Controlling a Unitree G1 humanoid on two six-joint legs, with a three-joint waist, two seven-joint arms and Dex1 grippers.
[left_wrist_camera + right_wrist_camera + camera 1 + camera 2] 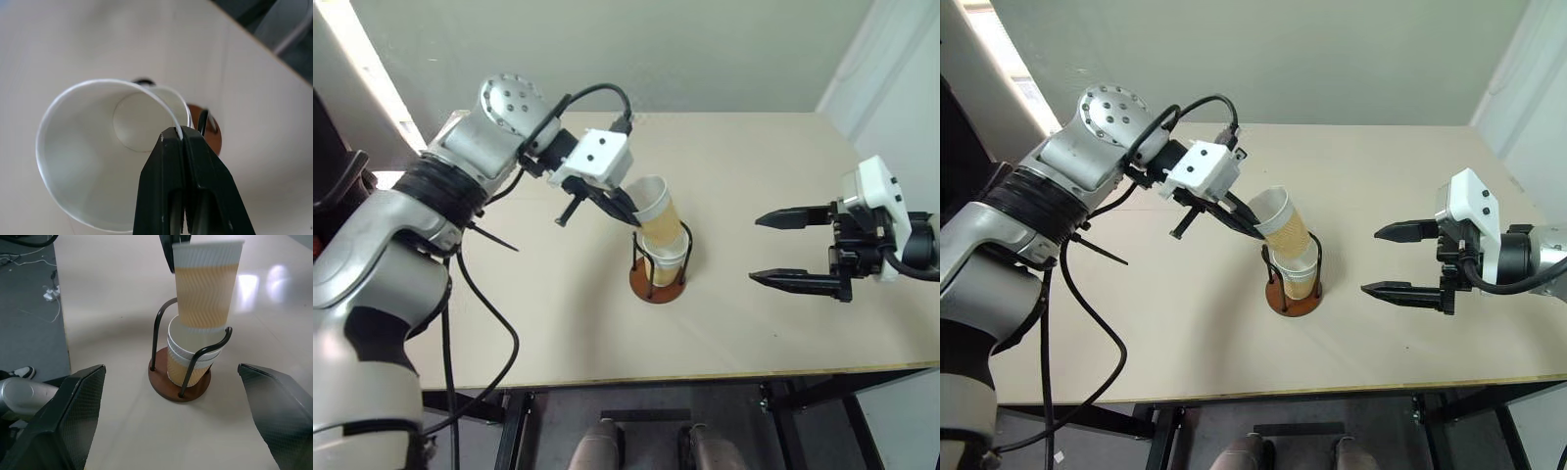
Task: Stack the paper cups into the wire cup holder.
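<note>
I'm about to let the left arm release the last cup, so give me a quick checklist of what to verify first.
1. Left gripper pinching top cup rim: ok.
2. Two cups already nested in holder: ok.
3. Top cup's bottom inside upper nested cup: ok.
4. Top cup fully seated: not ok, mostly above the wire loops.
5. Top cup upright: not ok, tilted.
6. Right gripper open, clear of holder: ok.

place: looks like my test lab or robotics workroom | evidence: plain pale worktop (783, 323) on black metal legs, bare grey wall (636, 49) behind it, grey floor (29, 308) with loose cables and a white plug adapter (50, 294) lying about | furnishings: nothing homely in sight around me
</note>
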